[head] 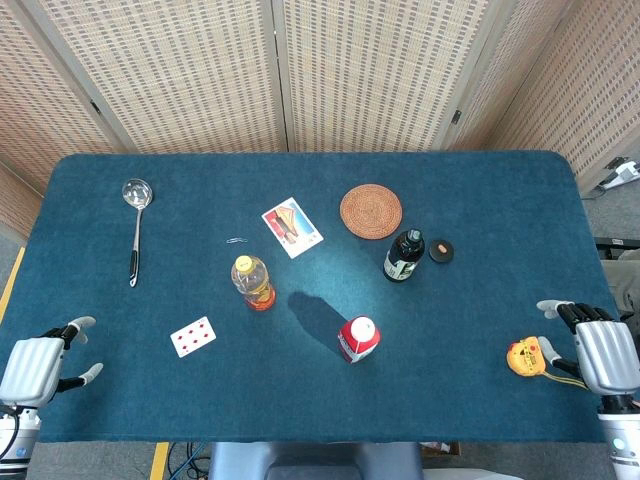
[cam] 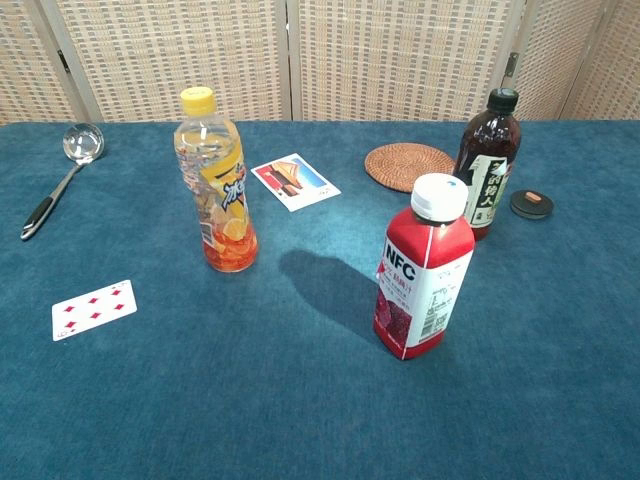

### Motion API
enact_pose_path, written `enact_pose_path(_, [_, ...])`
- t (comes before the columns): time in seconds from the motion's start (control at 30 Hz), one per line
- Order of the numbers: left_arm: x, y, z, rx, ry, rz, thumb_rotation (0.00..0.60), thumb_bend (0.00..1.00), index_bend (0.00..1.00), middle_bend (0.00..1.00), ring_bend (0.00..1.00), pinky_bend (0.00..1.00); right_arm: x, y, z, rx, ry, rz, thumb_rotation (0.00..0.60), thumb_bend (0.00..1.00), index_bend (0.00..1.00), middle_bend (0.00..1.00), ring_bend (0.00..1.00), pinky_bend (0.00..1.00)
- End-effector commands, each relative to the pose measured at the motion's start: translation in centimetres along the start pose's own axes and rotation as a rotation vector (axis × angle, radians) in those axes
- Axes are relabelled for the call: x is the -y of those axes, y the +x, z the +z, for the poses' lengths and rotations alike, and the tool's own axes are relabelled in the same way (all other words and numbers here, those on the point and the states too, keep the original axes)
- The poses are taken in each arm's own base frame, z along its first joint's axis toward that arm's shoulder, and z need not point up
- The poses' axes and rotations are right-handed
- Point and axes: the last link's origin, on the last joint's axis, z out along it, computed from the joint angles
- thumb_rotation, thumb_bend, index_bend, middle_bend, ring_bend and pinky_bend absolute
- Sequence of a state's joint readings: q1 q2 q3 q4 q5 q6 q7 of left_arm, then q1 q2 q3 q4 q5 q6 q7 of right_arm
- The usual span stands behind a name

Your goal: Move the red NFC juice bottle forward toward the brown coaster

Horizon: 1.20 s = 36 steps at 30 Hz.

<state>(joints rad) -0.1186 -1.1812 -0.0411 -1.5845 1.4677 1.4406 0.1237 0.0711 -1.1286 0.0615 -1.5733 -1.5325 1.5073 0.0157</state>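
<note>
The red NFC juice bottle [head: 358,339] [cam: 422,270] stands upright with a white cap near the table's front middle. The round brown woven coaster [head: 371,211] [cam: 407,166] lies farther back, beyond the bottle. My left hand [head: 40,363] hovers at the front left corner, fingers apart, holding nothing. My right hand [head: 597,345] hovers at the front right edge, fingers apart and empty, right beside a small yellow toy [head: 526,357]. Both hands are far from the bottle and appear only in the head view.
A dark bottle [head: 404,256] [cam: 487,176] and a black lid [head: 441,250] [cam: 531,204] stand near the coaster. A yellow drink bottle [head: 253,282] [cam: 216,193], two cards [head: 292,227] [head: 193,336] and a ladle [head: 135,227] lie left of centre.
</note>
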Motion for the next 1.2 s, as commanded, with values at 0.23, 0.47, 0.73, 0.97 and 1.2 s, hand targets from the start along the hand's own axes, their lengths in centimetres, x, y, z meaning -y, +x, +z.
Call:
enact_pose_path(0.23, [0.0,0.1,0.0,0.0,0.0,-0.005,0.6,0.12,0.54,0.48,0.5,0.66,-0.1,0.2,-0.1,-0.013,-0.005,0.012,0.6,0.3,0.38,0.44,0.39,0.46])
enact_pose_path(0.47, [-0.1,0.1,-0.1,0.005,-0.008,-0.011,0.6,0.12,0.54,0.48,0.5,0.66,0.4,0.1,-0.1,-0.002,0.023,0.037,0.6,0.24,0.38,0.39,0.37,0.46])
enact_pose_path(0.73, [0.2,0.3,-0.2,0.006,0.007,-0.02,0.6,0.12,0.54,0.48,0.5,0.66,1.6,-0.4,0.8,0.018,0.083,0.083,0.6,0.1,0.27,0.3,0.28,0.45])
enact_pose_path(0.97, [0.4,0.6,-0.2,-0.003,0.018,-0.025,0.6,0.12,0.54,0.48,0.5,0.66,4.8,-1.8,3.4,0.074,0.202,0.154,0.6,0.08,0.23,0.27,0.25,0.45])
enact_pose_path(1.2, [0.7,0.9,-0.3,-0.005,0.029,-0.032,0.6,0.12,0.54,0.48,0.5,0.66,8.1,-2.9,5.6,0.139,0.297,0.203,0.6,0.06,0.23,0.26,0.25,0.45])
